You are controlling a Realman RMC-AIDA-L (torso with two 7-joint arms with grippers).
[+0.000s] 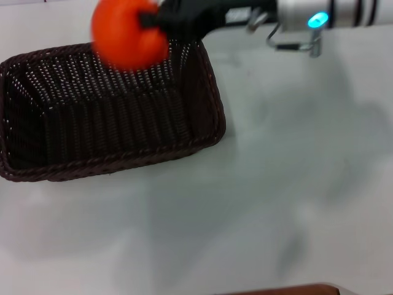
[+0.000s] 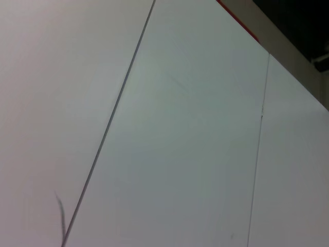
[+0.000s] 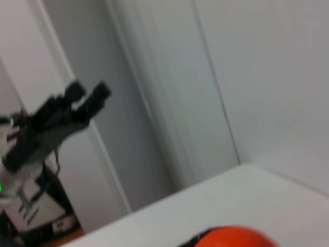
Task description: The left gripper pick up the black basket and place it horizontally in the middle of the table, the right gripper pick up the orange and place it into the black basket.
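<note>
The black basket (image 1: 123, 158) lies lengthwise on the left half of the white table (image 1: 282, 184), and its inside is bare. My right gripper (image 1: 149, 23) reaches in from the upper right and is shut on the orange (image 1: 123, 38). It holds the orange in the air above the basket's far rim. The top of the orange also shows in the right wrist view (image 3: 231, 237). My left gripper (image 3: 88, 92) shows only in the right wrist view, raised far off to the side with its fingers apart and nothing in them.
The table spreads white to the right of and in front of the basket. A brown strip (image 1: 295, 289) shows at the table's near edge. The left wrist view shows white wall panels (image 2: 180, 144) and, past their edge at the upper right, a beige and dark area.
</note>
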